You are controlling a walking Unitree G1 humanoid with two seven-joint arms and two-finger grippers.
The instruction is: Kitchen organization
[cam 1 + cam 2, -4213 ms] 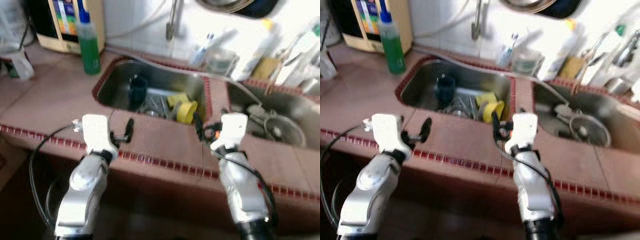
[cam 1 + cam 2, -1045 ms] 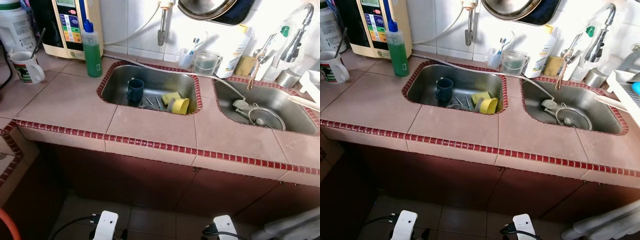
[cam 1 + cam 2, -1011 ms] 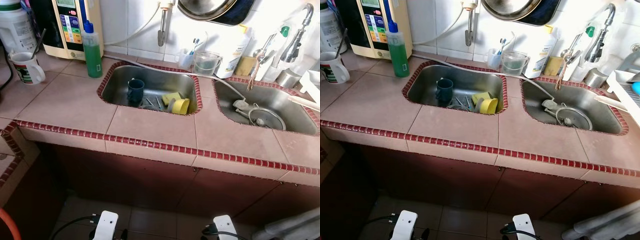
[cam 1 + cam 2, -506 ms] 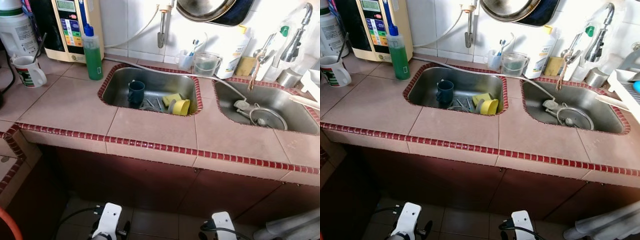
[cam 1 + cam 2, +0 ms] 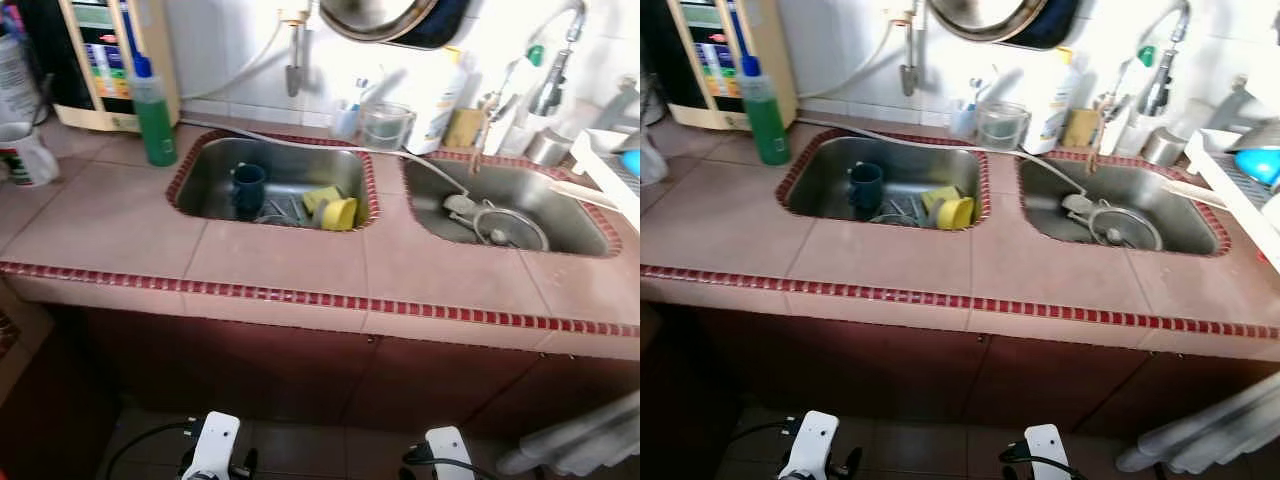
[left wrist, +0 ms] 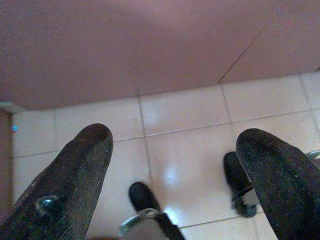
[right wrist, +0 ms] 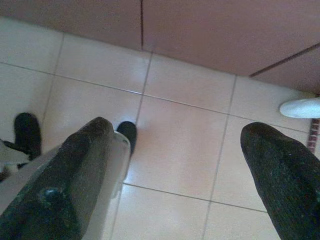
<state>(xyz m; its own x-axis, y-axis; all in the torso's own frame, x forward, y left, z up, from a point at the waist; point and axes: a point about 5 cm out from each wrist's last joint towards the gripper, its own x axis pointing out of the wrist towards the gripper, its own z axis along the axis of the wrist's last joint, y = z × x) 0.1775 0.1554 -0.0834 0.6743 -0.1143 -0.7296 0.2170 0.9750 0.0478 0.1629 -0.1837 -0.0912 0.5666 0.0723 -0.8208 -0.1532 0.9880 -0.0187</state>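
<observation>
Sink (image 5: pixel 210 185), left basin of tiled counter (image 5: pixel 280 265): holds dark blue cup (image 5: pixel 247 186), yellow cup (image 5: pixel 339 213) on its side, some cutlery. Green bottle (image 5: pixel 156 118) stands just beside rim; strainer (image 5: pixel 1124 225) in right basin. Head views give the counter; wrist views give pale floor tiles below it. My left gripper (image 6: pixel 175 150) & right gripper (image 7: pixel 177 145) hang low by the cabinet front, fingers spread wide, holding nothing, touching nothing.

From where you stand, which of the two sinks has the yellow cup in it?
The left sink, beside the green bottle. A yellow cup lies in it near a dark blue mug. The right sink holds a round metal strainer instead.
</observation>
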